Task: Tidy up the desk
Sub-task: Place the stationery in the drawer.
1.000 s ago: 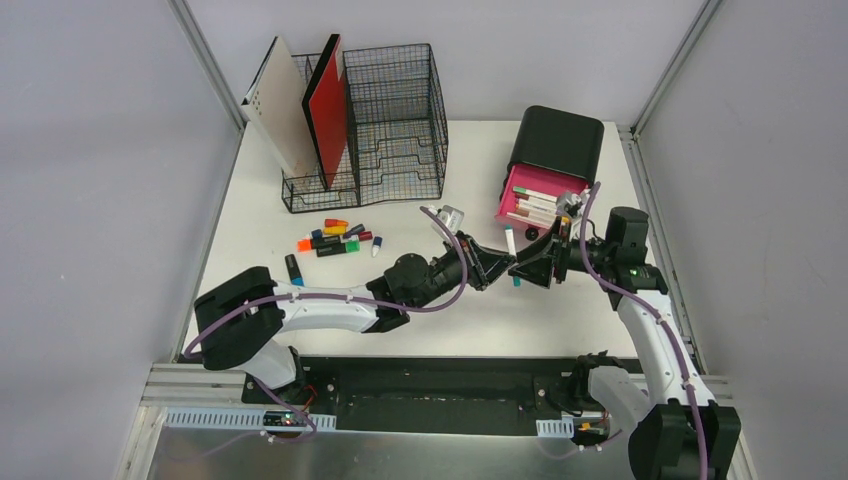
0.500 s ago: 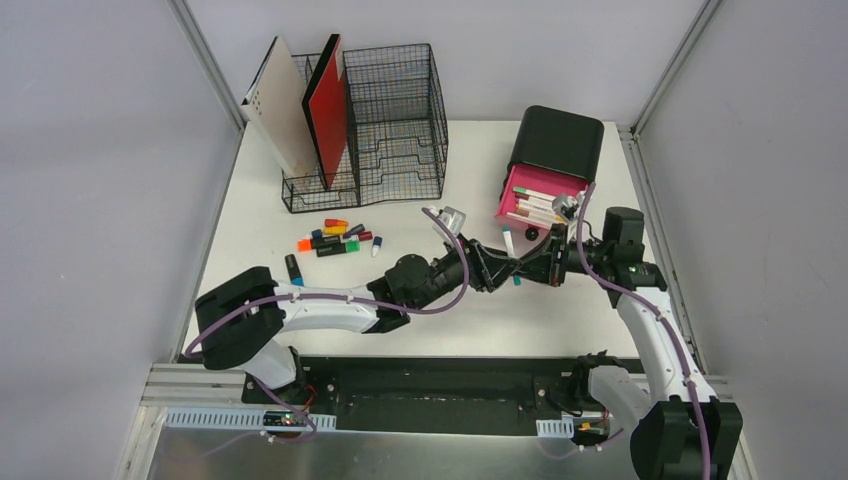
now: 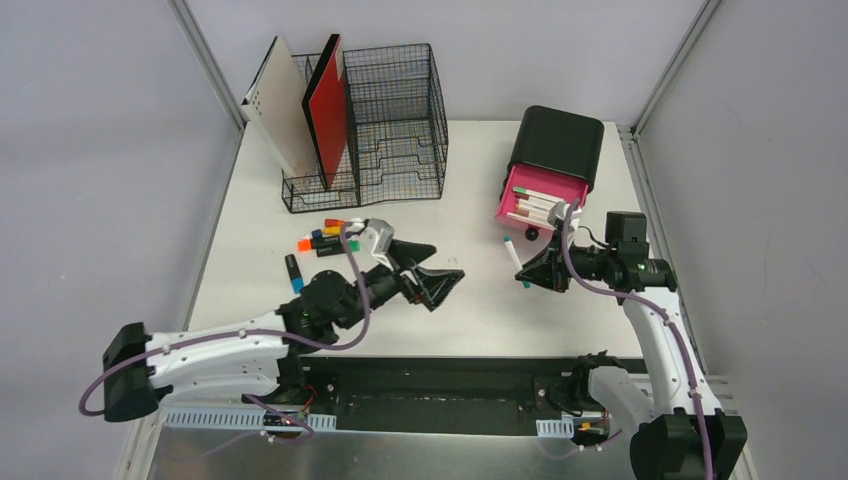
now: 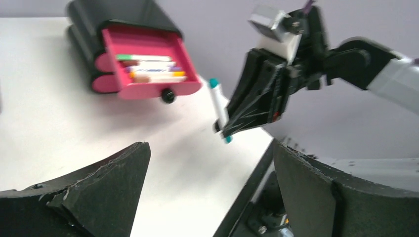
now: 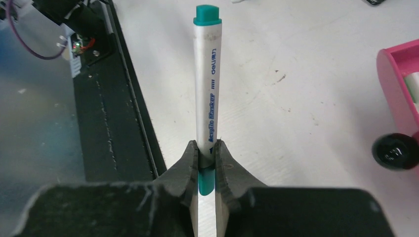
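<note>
The big white surface [image 3: 470,170] lies in front of both arms, and all the things sit on it. The right hand [image 3: 527,268] is pinching a white marker [image 3: 513,252] with blue-green ends. It grips the marker close to one end and holds it over the surface, just in front of the pink drawer [image 3: 535,195]. That drawer is pulled out of a black box [image 3: 556,140] at the far right, and it has markers lying in it. The left hand [image 3: 447,262] is spread wide with nothing in it. It is over the middle of the surface, apart from the right hand. A bunch of colored markers [image 3: 335,237] lies in front of the black wire rack [image 3: 395,110] at the far left.
</note>
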Motion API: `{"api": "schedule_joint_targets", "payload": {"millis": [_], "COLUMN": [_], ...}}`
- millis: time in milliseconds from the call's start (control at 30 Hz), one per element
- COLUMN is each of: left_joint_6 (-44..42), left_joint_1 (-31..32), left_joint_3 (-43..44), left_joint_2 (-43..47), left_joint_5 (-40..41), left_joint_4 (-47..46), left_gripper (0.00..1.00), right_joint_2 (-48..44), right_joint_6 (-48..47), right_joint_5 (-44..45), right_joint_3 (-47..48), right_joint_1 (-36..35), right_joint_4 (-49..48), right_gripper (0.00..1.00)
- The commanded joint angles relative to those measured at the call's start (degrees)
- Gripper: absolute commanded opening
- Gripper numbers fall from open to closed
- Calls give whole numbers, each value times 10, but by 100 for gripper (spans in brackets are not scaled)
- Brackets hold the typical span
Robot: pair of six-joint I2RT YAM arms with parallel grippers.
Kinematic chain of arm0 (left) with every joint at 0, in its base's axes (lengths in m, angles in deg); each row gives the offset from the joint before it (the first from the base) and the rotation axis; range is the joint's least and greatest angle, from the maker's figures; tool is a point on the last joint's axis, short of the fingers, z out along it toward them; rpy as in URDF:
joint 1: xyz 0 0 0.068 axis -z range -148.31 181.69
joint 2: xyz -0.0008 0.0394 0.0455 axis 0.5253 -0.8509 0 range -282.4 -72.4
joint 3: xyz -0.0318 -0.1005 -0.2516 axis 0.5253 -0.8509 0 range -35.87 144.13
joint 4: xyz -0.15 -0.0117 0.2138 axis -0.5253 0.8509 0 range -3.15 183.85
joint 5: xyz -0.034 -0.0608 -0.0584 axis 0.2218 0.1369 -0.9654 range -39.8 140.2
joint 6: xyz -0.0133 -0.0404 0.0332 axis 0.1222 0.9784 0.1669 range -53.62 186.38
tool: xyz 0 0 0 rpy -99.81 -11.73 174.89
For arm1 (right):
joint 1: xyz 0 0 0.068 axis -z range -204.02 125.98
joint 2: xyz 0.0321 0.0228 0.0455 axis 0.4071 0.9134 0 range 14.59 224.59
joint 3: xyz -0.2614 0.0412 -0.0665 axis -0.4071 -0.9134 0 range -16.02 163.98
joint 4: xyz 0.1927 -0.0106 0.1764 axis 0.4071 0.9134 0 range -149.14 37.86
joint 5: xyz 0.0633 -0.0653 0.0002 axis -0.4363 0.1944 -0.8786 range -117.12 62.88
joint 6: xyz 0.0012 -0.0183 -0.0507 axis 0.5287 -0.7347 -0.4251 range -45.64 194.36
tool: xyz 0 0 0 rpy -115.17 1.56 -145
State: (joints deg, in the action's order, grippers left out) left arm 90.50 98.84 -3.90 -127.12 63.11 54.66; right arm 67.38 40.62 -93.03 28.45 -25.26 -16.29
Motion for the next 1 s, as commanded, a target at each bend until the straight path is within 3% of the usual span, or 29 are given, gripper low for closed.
{"api": "schedule_joint_targets", "payload": {"millis": [0,133,367,733,967], "left_joint_6": [-76,-97,-125,-110,-103], "left_joint_1": [1,0,0,0,0], "left_joint_3": [-39,-92,-220,-239,-255], "left_joint_2": [109,195,257,220,257], "left_joint_5": [93,179,273,297,307], "left_joint_4": [197,274,218,178,186], "left_gripper": [99,99,99,97,97], "right_joint_2": [-31,-39,-21,138,246], "right_joint_6": [-72,-88,-88,-148,-180], "right_joint_5": [56,89,186,339,494], "right_joint_3": [28,35,66,254,349], "right_joint_1": [8,24,45,36,-32], "right_joint_4": [33,39,28,32,13], "right_gripper": [0,0,0,0,0]}}
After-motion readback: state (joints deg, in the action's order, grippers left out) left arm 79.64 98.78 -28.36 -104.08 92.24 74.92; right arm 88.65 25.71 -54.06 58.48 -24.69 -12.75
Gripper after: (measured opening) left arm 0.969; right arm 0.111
